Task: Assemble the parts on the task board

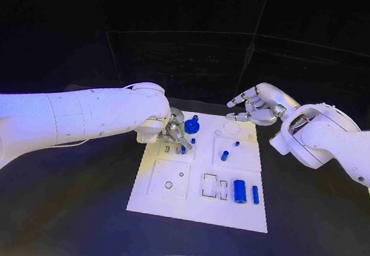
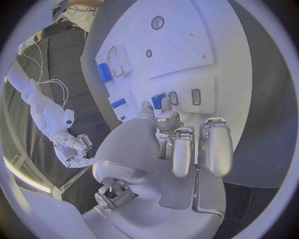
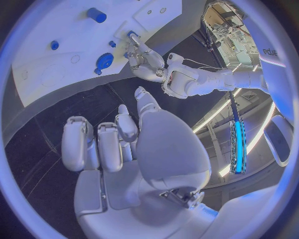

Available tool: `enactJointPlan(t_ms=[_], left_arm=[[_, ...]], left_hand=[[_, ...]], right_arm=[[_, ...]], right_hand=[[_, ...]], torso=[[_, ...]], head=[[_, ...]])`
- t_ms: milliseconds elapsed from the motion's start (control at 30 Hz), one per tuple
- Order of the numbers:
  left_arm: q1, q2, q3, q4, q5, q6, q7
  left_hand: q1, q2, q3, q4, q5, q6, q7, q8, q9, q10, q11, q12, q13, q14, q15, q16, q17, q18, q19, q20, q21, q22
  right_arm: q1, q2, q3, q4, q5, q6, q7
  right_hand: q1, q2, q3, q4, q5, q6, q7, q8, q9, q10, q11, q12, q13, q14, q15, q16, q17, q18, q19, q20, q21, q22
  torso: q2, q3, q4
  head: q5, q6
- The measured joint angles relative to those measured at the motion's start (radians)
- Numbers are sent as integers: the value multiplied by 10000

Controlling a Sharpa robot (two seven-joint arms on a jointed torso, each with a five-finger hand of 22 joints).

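several blue parts sit on the white task board (image 1: 198, 194) in the middle of the black bench (image 1: 69, 214). a fat blue cylinder (image 1: 240, 191) and a thin blue rod (image 1: 256, 195) lie side by side near the board's front right, beside a small rectangular frame (image 1: 209, 185). a short blue peg (image 1: 225, 155) stands mid-board, and a round blue disc (image 1: 191, 127) rests near the far edge. the left hand (image 1: 174, 136) is above the board's far left part, fingertips over small pieces there; whether it grasps one cannot be told, its fingers hide them. the right hand (image 1: 254, 104) hovers beyond the far edge, fingers loosely curled, holding nothing.
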Motion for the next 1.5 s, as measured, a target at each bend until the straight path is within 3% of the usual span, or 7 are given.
enactJointPlan(t_ms=[533, 933, 1100, 1300, 1367, 1500], left_arm=[[-11, 122, 0, -188, -4, 214, -9], [-8, 132, 5, -200, -4, 361, -10], [9, 111, 15, -189, 0, 385, -9], [13, -40, 20, -76, 60, 348, 24], [12, -144, 18, 19, 106, 303, 32], [-5, -367, 3, 227, 265, 131, 37]], left_hand=[[167, 7, 143, -89, 0, 0, 0, 67, 70, 38, -37, 39, 26, 0, 0, 0, -1, 0, 0, 0, 0, 21], [1076, 63, 991, -761, 12, -161, -87, 66, 179, 52, -92, 39, 13, 1, -74, 0, 0, 0, 0, 0, 0, 61], [1291, -28, 1495, -938, 471, -234, -90, 53, 161, 15, -123, -59, -45, 1, -74, 0, 0, 0, 0, 1, 0, 61], [1618, -181, 1855, -603, 1029, -295, -69, -63, 94, 13, -120, -233, -123, 1, -73, 0, -1, 0, -2, -71, 0, 60], [1667, -256, 2119, -341, 1250, -325, -39, -102, 94, 14, -119, -234, -146, 1, -73, 0, -1, 0, -2, -71, 0, 60], [1356, -725, 3190, -285, 1286, -326, -37, -110, 167, 21, -126, -284, -149, 1, -73, 0, 0, 0, -2, -71, 0, 59]], right_arm=[[0, 25, 0, -13, 0, 46, -19], [0, 43, 0, -17, 0, 82, -27], [0, 46, 0, -23, 0, 94, -29], [0, 57, 0, -30, 0, 113, -32], [0, 60, 0, -38, 0, 117, -33], [0, 65, 0, -59, 0, 125, -34]], right_hand=[[1, -1, 0, 0, 0, 0, 0, 0, 0, 0, 0, 0, 1, 0, 0, 0, 1, 1, 0, 0, 0, 1], [1, -1, 0, 0, -38, 0, 0, 0, -1, 0, 0, 0, 1, 0, 0, 0, 2, 0, 1, 0, 0, 1], [1, -1, 0, 0, -38, 0, 0, 36, -1, 0, 0, 0, 1, 0, 0, 0, 2, 0, 1, 1, 0, 1], [1, -1, 0, 0, -38, 0, 0, 36, -1, 0, 0, 0, 1, 0, 0, 0, 2, 0, 1, 1, 0, 2], [1, -1, 0, 0, -38, 0, 0, 36, -1, 0, 1, 0, 1, 0, 0, 0, 2, 0, 1, 0, 0, 2], [1, -1, 0, 0, -38, 0, 0, 36, -1, 0, 0, 1, 2, 0, 0, 0, 10, 1, 1, 1, 0, 2]], torso=[[0, 0, 8], [-8, 0, 12], [-9, 0, 17], [-9, 0, 22], [-9, 0, 22], [-6, -1, 29]], head=[[10, -22], [-13, -7], [-28, -13], [-31, -26], [-31, -29], [-15, -49]])
